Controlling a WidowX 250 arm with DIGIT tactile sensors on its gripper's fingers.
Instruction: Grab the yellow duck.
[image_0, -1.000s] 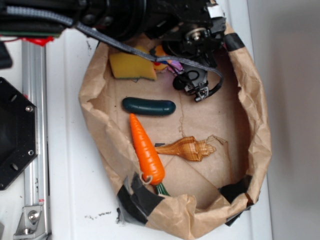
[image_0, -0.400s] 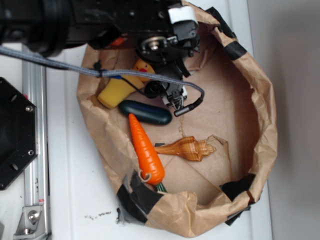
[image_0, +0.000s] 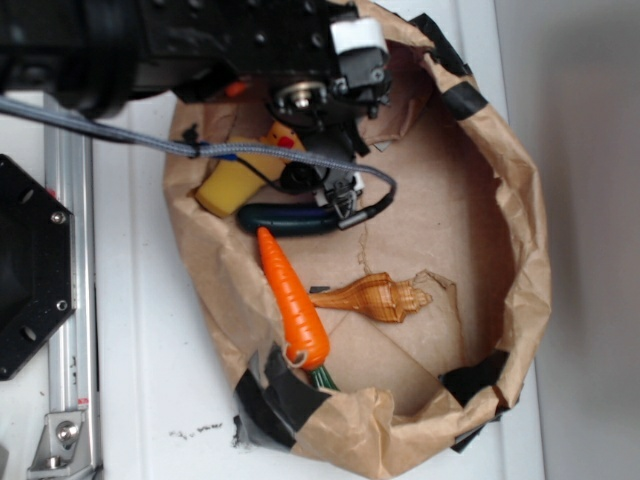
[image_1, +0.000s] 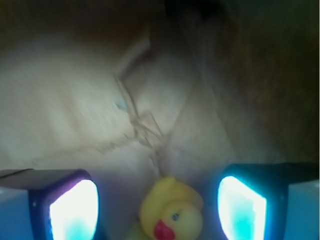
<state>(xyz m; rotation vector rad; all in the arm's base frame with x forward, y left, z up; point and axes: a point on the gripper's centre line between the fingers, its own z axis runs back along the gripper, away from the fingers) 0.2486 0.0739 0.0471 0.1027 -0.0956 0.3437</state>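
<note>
Since the gripper (image_1: 158, 210) has its 2 fingers (image_1: 75, 210) spread wide w/ the yellow duck (image_1: 171, 212) sitting between them at 6 o'clock of wrist view, touching neither pad, a close looks near. Risks, as I judge: duck is glossy and round, so it may squirt out if pads close high on the head; it sits nearer the right pad, so 1 pad could hit first and shove it sideways. Crowding too: in ext. view the yellow sponge (image_0: 230, 187) lies just beside duck (image_0: 280, 140) at its 8 o'clock, dark green pickle (image_0: 285, 222) just below. Paper bag (image_0: 520, 250) wall close at 12. Ext. view shows neighbours, carrot (image_0: 295, 305), shell (image_0: 375, 297), but arm hides most of duck; wrist view alone shows the finger gap and beak, blurred.
</note>
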